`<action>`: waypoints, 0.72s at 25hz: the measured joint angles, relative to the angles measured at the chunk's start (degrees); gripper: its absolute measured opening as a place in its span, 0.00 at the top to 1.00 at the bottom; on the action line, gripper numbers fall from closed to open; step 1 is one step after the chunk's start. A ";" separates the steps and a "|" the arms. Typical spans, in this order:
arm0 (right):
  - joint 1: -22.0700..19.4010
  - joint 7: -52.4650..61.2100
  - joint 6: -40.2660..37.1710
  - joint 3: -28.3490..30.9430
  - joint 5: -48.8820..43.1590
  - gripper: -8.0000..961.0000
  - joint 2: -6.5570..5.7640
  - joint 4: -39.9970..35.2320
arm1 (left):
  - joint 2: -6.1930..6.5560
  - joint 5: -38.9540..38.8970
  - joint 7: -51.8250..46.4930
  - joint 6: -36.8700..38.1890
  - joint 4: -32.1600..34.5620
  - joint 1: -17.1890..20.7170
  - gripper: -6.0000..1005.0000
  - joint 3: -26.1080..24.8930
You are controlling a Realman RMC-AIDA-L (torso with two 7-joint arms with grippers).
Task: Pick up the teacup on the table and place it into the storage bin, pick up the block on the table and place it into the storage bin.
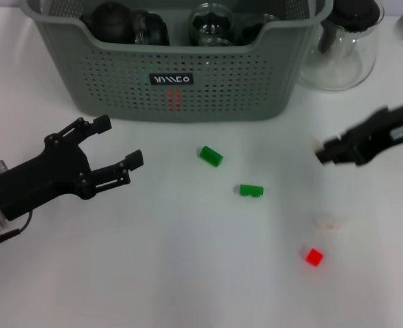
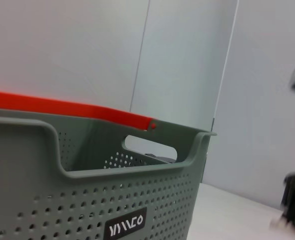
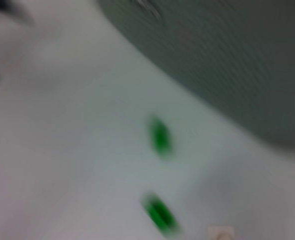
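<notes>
Here, your left gripper (image 1: 113,147) hangs at the frame's left, fingers spread wide and holding nothing. Your right gripper (image 1: 322,152) is at the right edge; you cannot tell its state. Two green blocks (image 1: 211,156) (image 1: 251,190) lie mid-frame, a red block (image 1: 313,257) at lower right. The bin (image 1: 181,82) fills the top centre, with a glass pitcher (image 1: 341,51) beside it.

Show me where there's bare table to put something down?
Most room is the near strip, between the left claw and the red block. Another bare patch lies between the left claw and the basket. The middle is dotted with two green blocks and a pale block. The basket itself looks packed. The right claw hangs by the pitcher.
</notes>
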 joint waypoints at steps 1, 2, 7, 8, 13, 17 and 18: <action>-0.34 -1.91 -2.05 2.18 3.08 0.78 0.00 -1.71 | 0.00 0.00 0.00 0.13 0.00 0.02 0.06 -0.28; -0.61 -3.82 -4.43 4.85 7.19 0.78 0.02 -3.64 | 0.00 0.00 0.00 0.19 0.00 0.04 0.06 -0.40; -1.44 -10.16 -5.87 10.97 23.35 0.78 0.18 -7.03 | 0.00 0.00 0.00 0.20 0.00 0.25 0.06 -0.54; -1.38 -10.75 -4.26 10.84 25.35 0.78 0.23 -6.95 | 0.00 0.00 0.00 0.16 0.00 0.27 0.06 -0.54; 0.97 -10.83 14.91 1.87 27.47 0.79 0.42 -3.75 | -0.01 0.00 0.00 0.07 -0.29 0.21 0.06 -0.55; 8.01 -10.36 31.71 -8.47 26.19 0.79 0.17 4.88 | 0.00 0.00 0.00 -0.18 -0.59 -0.08 0.06 -0.67; 11.44 -9.72 34.71 -9.61 25.27 0.79 0.21 8.62 | -0.01 0.00 0.00 -0.13 -0.60 -0.16 0.06 -0.62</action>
